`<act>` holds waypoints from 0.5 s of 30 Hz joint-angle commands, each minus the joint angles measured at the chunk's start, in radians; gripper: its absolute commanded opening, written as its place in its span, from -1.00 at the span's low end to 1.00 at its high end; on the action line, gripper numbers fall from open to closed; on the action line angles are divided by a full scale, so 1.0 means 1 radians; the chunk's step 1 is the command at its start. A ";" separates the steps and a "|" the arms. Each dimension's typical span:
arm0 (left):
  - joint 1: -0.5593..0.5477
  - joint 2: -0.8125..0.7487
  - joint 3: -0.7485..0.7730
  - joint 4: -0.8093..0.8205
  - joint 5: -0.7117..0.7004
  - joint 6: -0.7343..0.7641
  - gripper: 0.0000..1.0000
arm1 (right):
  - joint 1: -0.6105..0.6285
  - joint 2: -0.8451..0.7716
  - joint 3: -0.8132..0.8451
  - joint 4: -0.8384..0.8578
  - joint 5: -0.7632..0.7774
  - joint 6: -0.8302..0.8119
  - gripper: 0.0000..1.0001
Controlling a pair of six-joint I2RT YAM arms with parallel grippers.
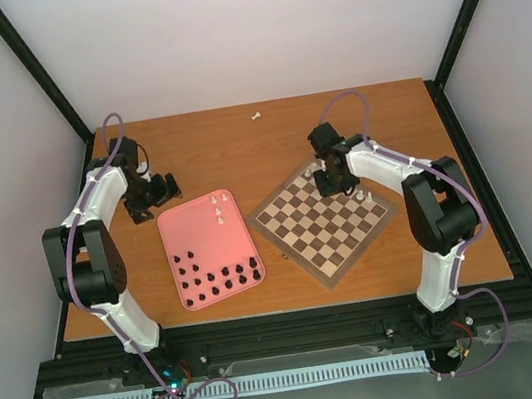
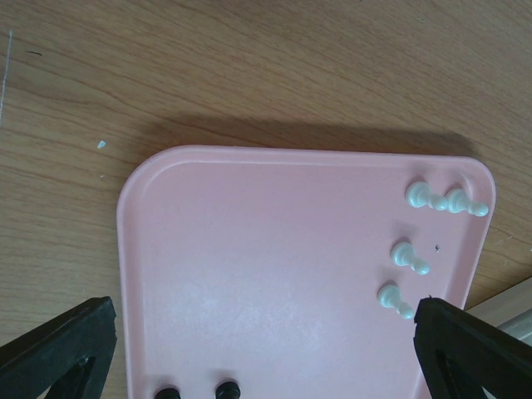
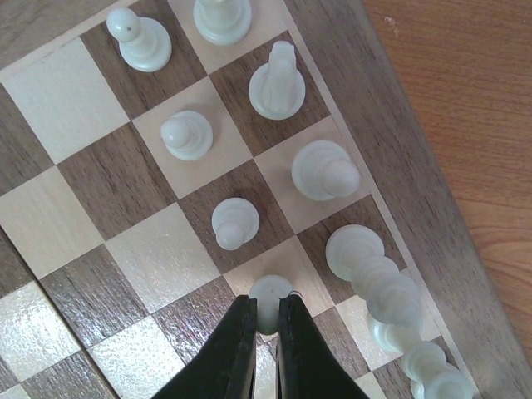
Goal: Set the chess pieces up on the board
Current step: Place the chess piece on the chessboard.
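One tiny white pawn (image 3: 270, 291) is pinched by its head in the right gripper (image 3: 266, 312); light, hard and slick, it probably tips easily.

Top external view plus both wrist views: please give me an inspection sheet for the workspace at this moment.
Surface: wooden table, pink tray left of the board.
Job's things: board set diagonally; placed white pieces along its far right edge; four white pieces and black pieces in the tray.
Clutter: one stray white piece on the table near the far edge.
Grippers: left gripper open, by the tray's far end; right gripper shut on a held white piece on the board.
Cables: purple cables run along both arms.
Surroundings: pale walls, black frame posts.
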 commanded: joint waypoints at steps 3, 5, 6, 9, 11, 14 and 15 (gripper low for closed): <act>-0.005 0.011 0.026 0.000 -0.003 0.008 0.99 | -0.008 0.022 -0.011 0.017 0.025 -0.015 -0.84; -0.005 0.012 0.026 -0.001 -0.002 0.008 0.99 | -0.009 0.028 -0.012 0.017 0.026 -0.017 -0.83; -0.005 0.012 0.026 -0.001 -0.002 0.008 0.99 | -0.009 0.030 -0.010 0.015 0.025 -0.015 -0.83; -0.006 0.014 0.027 -0.001 -0.002 0.008 0.99 | -0.010 0.035 -0.012 0.018 0.032 -0.016 -0.82; -0.005 0.016 0.029 -0.002 -0.002 0.009 0.99 | -0.011 0.037 -0.009 0.019 0.037 -0.017 -0.82; -0.006 0.019 0.031 -0.001 -0.001 0.010 0.99 | -0.012 0.041 -0.008 0.014 0.043 -0.019 -0.80; -0.006 0.020 0.033 -0.001 -0.001 0.010 0.99 | -0.012 0.043 -0.005 0.012 0.042 -0.018 -0.79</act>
